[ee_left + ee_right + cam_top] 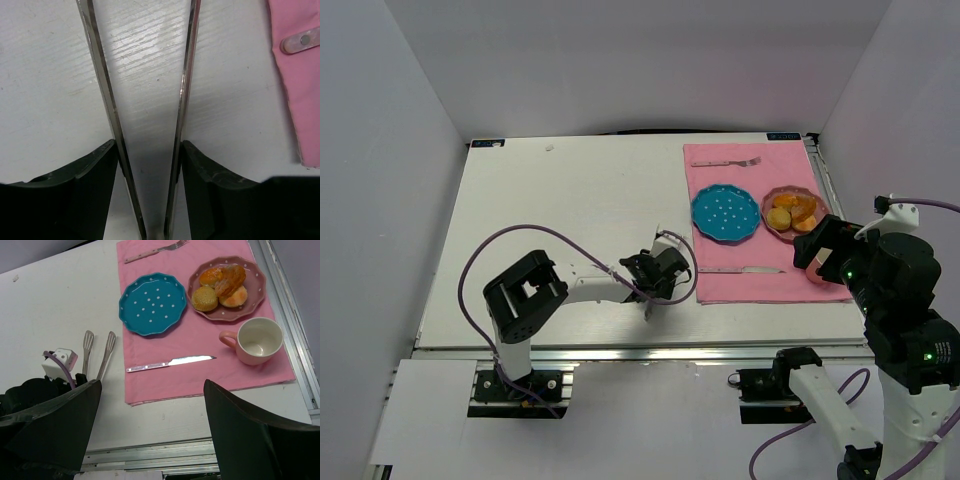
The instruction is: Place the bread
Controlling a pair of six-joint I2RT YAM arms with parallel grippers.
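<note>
So the bread (pixel 204 298), the little round golden-brown bun, sits on the pink dotted plate (pixel 256 276) at the far right of the pink placemat (pixel 210 375), squeezed up against a couple of bigger orange-ish bread pieces (pixel 229 280). From the overhead camera the bun (pixel 779 217) is on the left side of that plate. Just left of it is a teal dotted plate (pixel 152 302) with nothing on it, a fork (pixel 155 251) lies along the far edge of the mat, a knife (pixel 170 362) along the near edge, and a pink mug (pixel 257 340) stands by the near right corner. The left fingers (pixel 95 170) are squeezed in on a pair of metal tongs (pixel 102 90): both black pads touch the outsides of the two metal arms, which run out over the white desk (pixel 570 200), with the slotted tips (pixel 107 347) just off the left edge of the mat and well apart from the bun. The right fingers (pixel 240 430) are spread wide with nothing between them, up above the near right side of the mat.
</note>
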